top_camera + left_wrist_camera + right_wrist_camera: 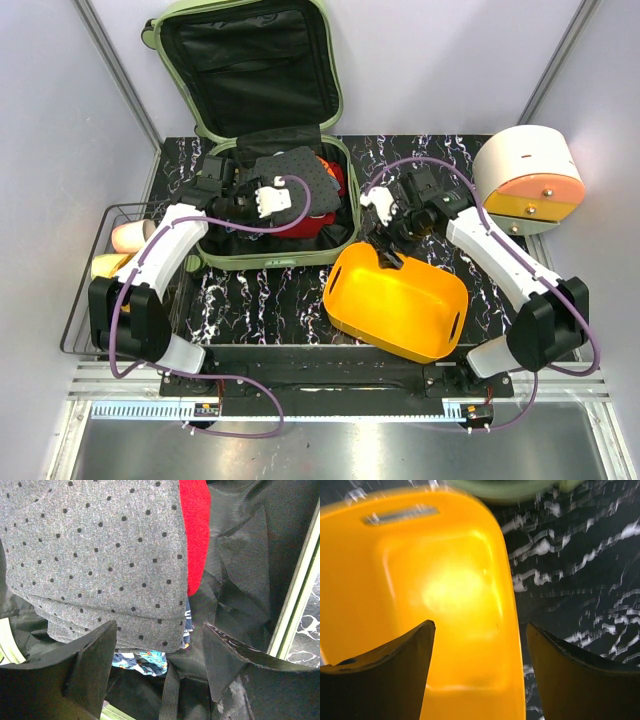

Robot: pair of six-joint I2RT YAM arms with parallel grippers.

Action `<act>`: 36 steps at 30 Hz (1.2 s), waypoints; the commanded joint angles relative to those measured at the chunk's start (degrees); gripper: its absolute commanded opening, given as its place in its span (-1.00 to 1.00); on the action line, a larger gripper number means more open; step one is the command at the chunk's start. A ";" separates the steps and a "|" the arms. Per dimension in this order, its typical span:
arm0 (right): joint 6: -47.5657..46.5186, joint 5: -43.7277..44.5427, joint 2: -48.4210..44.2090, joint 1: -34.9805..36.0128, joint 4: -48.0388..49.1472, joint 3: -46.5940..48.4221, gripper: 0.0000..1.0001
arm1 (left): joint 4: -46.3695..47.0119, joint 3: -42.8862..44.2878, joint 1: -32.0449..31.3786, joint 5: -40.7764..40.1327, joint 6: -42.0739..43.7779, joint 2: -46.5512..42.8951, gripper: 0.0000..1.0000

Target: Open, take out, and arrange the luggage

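Note:
The pale-green luggage (pixel 342 120) lies open at the table's back, its lid standing up and showing black lining. In its base lie a grey polka-dot cloth (pixel 303 170) (pixel 100 555) and a red cloth (pixel 330 180) (pixel 196 530). A colourful patterned cloth (pixel 145 660) peeks out under the grey one. My left gripper (pixel 283 205) (pixel 160 630) reaches into the base, open, its fingers on either side of the grey cloth's near edge. My right gripper (pixel 388 255) (pixel 480 627) hangs open over the rim of the yellow-orange tray (pixel 400 300) (pixel 445 580), holding nothing.
A black strap (pixel 170 695) runs along the luggage lining. A wire basket (pixel 88 300) with a pink cup and a yellow item stands at the left edge. A white and orange round container (pixel 530 175) sits at the back right. The black marbled tabletop (pixel 270 300) shows between the arms.

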 commanded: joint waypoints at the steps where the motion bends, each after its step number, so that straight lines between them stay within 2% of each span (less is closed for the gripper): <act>1: -11.83 5.52 -1.39 -2.26 -3.57 -5.38 0.61 | 1.75 0.56 -0.04 1.15 -0.07 0.01 0.44; 4: -15.00 4.73 0.63 -2.35 -2.60 -6.71 0.46 | -1.85 0.82 -0.13 3.44 -0.59 0.19 0.53; 5: -15.44 3.77 1.07 -2.35 -1.64 -6.80 0.40 | -2.91 0.91 -0.13 4.14 -0.60 0.02 0.66; 6: -16.75 3.07 1.94 -2.26 -1.37 -7.06 0.32 | -4.40 1.00 -0.13 4.76 0.10 -0.51 0.70; 7: -17.37 2.36 2.30 -2.35 -0.93 -7.15 0.09 | -8.07 1.52 -0.21 6.24 0.63 -0.95 0.74; 9: -18.69 1.39 3.43 -2.26 0.83 -7.50 -0.20 | -11.25 1.70 -0.30 7.31 2.29 -2.52 0.78; 10: -19.31 0.95 3.79 -2.35 0.83 -7.41 -0.44 | -13.70 1.18 -0.21 7.75 2.91 -3.32 0.78; 14: -21.59 -0.45 4.76 -2.35 3.37 -7.67 -1.00 | -14.79 -2.24 -0.30 6.52 3.80 -6.92 0.75; 17: -20.29 2.52 5.02 -2.44 5.75 -7.68 -1.00 | -13.03 -3.57 -0.21 5.12 1.87 -8.07 0.75; 20: -17.38 3.33 5.82 -4.97 3.92 -5.22 -1.00 | -11.80 -2.87 -0.13 4.59 -0.86 -7.89 0.74; 27: -21.60 3.06 -1.56 -20.26 -0.22 -7.15 -1.00 | -8.37 -1.64 0.23 6.43 -4.89 -7.10 0.74; 28: -20.90 3.32 -1.39 -24.46 -0.31 -6.80 -1.00 | -7.59 -0.94 0.14 6.52 -5.51 -6.58 0.74; 31: -12.49 4.98 2.90 -30.98 0.21 -2.68 -1.00 | -5.83 0.12 0.23 5.91 -7.71 -5.09 0.74; 32: -5.41 5.34 4.31 -32.22 0.39 0.38 -1.00 | -5.56 0.47 0.23 5.64 -7.89 -4.30 0.74; 36: 12.29 4.73 9.68 -33.38 2.23 4.80 -1.00 | -0.83 0.91 -0.21 3.36 -8.68 -2.80 0.75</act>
